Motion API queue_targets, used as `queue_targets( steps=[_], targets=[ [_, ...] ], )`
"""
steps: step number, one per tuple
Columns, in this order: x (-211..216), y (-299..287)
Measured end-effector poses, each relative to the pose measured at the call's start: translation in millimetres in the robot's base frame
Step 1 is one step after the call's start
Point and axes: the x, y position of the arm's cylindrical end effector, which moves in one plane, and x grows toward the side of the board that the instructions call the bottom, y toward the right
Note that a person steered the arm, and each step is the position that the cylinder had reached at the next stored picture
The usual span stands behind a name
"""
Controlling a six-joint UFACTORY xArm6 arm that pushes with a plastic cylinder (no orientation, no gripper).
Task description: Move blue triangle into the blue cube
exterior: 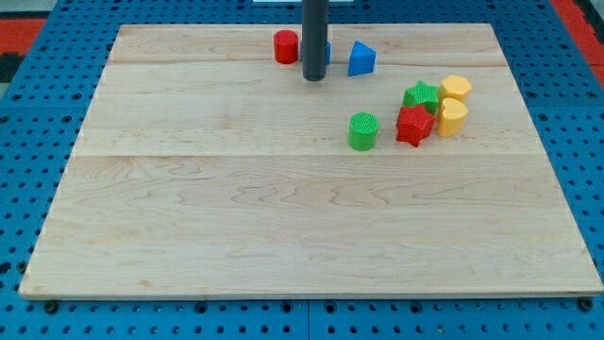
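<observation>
1. blue triangle (pixel 360 59) is sitting near the view's top edge of the bench (pixel 283 217), just to the view's right of my rod.
2. blue cube (pixel 327 52) is showing only as a sliver behind the rod, between the rod and the triangle; whether the two blues are touching i cannot tell.
3. my tip (pixel 314 78) is moving just to the view's left of the triangle, close beside the cube, with the red cylinder (pixel 286 46) on the rod's other side.
4. i am working with no jaws at all, only a bare rod, so nothing is being pinched.
5. i am judging the triangle light, stiff and quick to slide or spin; i am planning to press on its corner at the view's right, square on.
6. green cylinder (pixel 362 130), red star (pixel 413 125), green star (pixel 422 96) and two yellow blocks (pixel 454 102) are clustering lower right, well apart from the push line.
</observation>
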Motion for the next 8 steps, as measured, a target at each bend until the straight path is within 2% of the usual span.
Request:
queue_targets(
  steps=[1,2,3,4,5,6,7,8],
  targets=[
    [19,61],
    [4,81],
    [-23,81],
    [-30,69],
    [-51,16],
    [-43,-1],
    [14,48],
    [-5,81]
  ],
)
